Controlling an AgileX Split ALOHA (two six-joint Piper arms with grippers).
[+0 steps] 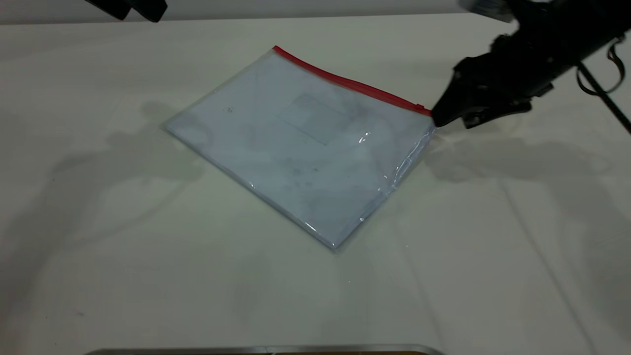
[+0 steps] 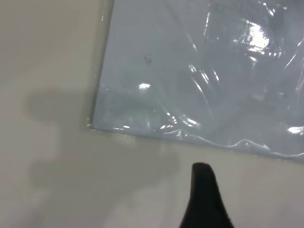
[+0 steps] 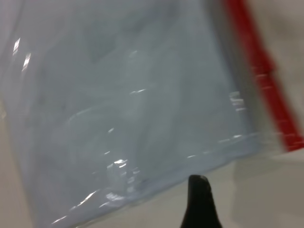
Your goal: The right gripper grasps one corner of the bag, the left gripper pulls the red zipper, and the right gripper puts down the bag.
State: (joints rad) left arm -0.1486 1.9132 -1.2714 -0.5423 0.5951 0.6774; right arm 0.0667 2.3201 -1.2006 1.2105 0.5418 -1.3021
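The bag (image 1: 300,148), a clear pouch with pale blue-white sheets inside, lies flat on the table. The red zipper (image 1: 345,81) runs along its far edge, with the small slider tab (image 1: 419,106) near the right end. My right gripper (image 1: 451,121) is open, low over the table, its fingertips just right of the bag's zipper corner (image 1: 431,117) and holding nothing. The right wrist view shows one finger (image 3: 199,202), the bag (image 3: 128,104) and the zipper (image 3: 261,71). My left gripper (image 1: 130,7) is open, up at the far left, away from the bag. One of its fingers (image 2: 204,199) shows near a plain corner of the bag (image 2: 95,124).
The bag rests on a pale table (image 1: 148,276). A metal edge (image 1: 266,350) runs along the near side. The right arm's braided cable (image 1: 613,64) hangs at the far right.
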